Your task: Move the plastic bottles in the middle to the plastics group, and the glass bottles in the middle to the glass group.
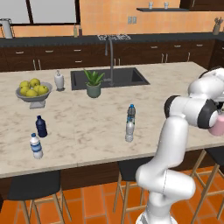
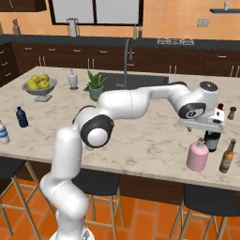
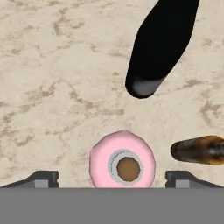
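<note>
Rendered home kitchen, marble-topped island bench [image 1: 87, 127] with inset sink [image 1: 109, 78] and tall faucet [image 1: 111, 57], dark wood cabinets [image 1: 52, 57], orange tiled wall [image 1: 109, 17], bar stools [image 1: 35, 192], bowl of lemons [image 1: 33, 89]

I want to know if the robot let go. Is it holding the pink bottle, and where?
No, nothing is held. The gripper hangs open above the pink bottle, its fingertips apart from it on either side.

Glossy white arm [image 2: 126, 103], dark joints

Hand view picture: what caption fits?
Open end effector above squat pink glass bottle, beside tall black bottle.
</note>
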Available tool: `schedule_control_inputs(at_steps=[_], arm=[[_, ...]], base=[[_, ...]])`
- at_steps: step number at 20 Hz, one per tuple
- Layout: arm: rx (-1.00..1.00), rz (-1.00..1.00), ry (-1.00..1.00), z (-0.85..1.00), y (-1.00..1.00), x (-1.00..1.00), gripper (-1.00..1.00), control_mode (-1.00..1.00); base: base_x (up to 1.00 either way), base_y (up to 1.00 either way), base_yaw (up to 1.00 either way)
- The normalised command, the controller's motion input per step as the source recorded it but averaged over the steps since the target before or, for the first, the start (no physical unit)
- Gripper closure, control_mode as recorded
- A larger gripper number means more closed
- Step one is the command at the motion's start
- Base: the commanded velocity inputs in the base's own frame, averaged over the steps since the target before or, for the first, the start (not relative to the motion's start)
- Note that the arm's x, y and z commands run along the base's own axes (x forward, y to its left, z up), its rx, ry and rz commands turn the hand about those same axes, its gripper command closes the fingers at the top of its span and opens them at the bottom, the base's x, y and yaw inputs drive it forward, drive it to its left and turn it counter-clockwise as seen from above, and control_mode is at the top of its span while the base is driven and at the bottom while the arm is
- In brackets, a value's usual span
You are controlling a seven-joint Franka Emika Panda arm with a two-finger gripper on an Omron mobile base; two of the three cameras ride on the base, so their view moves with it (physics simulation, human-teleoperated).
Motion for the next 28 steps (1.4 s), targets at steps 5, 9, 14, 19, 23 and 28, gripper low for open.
schedule_control_inputs(at_steps=[5,9,14,19,23,28], arm=[[-0.08,0.00,-0.02,0.14,1.00,-0.28,-1.00,-1.00],[0.00,0.01,0.01,0.05,1.00,-0.15,-1.00,-1.00],[-0.03,0.03,0.02,0.00,1.00,-0.06,-1.00,-1.00],[-0.03,0.02,0.05,0.00,1.00,0.00,-1.00,-1.00],[0.00,0.00,0.05,0.03,1.00,0.00,-1.00,-1.00],[0.00,0.00,0.05,0.01,1.00,0.00,-1.00,-1.00]], base=[[0.00,0.00,0.00],[0.00,0.00,0.00],[0.00,0.00,0.00],[0.00,0.00,0.00],[0.00,0.00,0.00],[0.00,0.00,0.00]])
